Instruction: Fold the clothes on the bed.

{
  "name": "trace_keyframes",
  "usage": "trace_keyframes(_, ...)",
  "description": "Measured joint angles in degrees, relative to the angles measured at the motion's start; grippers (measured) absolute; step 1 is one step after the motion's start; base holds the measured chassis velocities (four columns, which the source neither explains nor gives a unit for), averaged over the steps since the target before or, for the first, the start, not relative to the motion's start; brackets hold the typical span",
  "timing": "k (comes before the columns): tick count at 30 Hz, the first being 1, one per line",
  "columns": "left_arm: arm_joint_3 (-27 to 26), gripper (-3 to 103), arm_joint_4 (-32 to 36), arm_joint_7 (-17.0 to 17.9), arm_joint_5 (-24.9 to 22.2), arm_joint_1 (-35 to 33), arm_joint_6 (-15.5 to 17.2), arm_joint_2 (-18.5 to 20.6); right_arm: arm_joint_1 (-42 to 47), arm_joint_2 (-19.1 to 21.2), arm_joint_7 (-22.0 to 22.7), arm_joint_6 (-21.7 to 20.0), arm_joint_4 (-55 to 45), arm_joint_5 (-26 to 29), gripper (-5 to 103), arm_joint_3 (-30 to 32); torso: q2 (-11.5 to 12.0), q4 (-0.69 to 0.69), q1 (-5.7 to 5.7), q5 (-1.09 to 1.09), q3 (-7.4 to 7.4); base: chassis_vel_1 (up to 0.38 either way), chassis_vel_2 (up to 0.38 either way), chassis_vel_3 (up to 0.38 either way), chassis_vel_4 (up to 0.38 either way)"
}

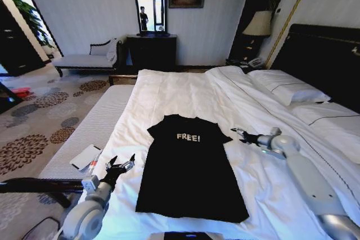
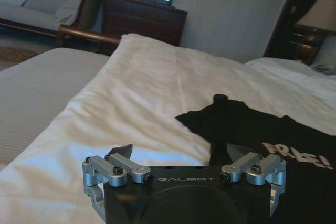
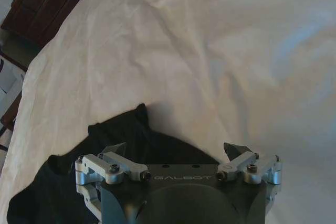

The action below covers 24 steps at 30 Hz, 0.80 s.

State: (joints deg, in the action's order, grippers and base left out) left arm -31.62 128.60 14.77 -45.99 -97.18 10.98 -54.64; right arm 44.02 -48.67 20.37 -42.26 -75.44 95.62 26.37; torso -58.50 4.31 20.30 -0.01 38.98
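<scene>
A black T-shirt, the clothes [image 1: 188, 167], lies flat on the white duvet of the bed [image 1: 180, 91], its white "FREE!" lettering facing up. My left gripper [image 1: 121, 165] hovers open just off the shirt's left edge, near the middle of that side. My right gripper [image 1: 239, 134] is open beside the shirt's right sleeve. In the left wrist view the open left gripper [image 2: 181, 153] looks over the clothes [image 2: 262, 145] and duvet. The right wrist view has the open right gripper [image 3: 176, 150] above the sleeve of the clothes [image 3: 121, 135].
A white-and-dark card [image 1: 86, 157] lies on the grey bench at the left. White pillows [image 1: 289, 88] and a dark headboard [image 1: 326, 54] are at the right. A chaise [image 1: 90, 57], dresser [image 1: 151, 51] and lamp [image 1: 259, 23] stand behind.
</scene>
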Motion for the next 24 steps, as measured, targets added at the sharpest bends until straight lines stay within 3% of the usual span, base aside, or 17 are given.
trace_keyframes(24, 1.99, 100, 0.5, -0.37, -1.05, 0.07, 0.44, 1.37, 0.5, -2.98, 1.15, 0.03, 2.05, -3.05, 102, 0.83, 0.0, 0.01, 0.0, 0.0, 0.0, 0.0, 0.0, 0.0, 0.0)
